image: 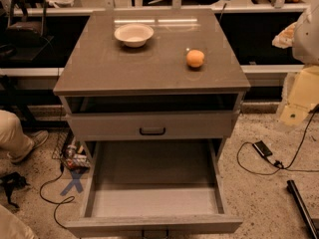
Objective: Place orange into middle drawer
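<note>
The orange (195, 58) is a small round fruit resting on the grey-brown cabinet top (99, 68), right of centre. The middle drawer (154, 195) is pulled out wide towards me, below the top drawer front; its pale flat floor holds nothing. My arm hangs at the right edge of the view, and the gripper (293, 111) sits there, to the right of the cabinet and well away from the orange and the drawer. Nothing shows in the gripper.
A shallow white bowl (133, 34) stands at the back left of the cabinet top. The top drawer front (152, 126) with its black handle is shut. Cables (259, 166) and a small device lie on the floor at the right. A person's leg and shoe (20, 138) are at the left.
</note>
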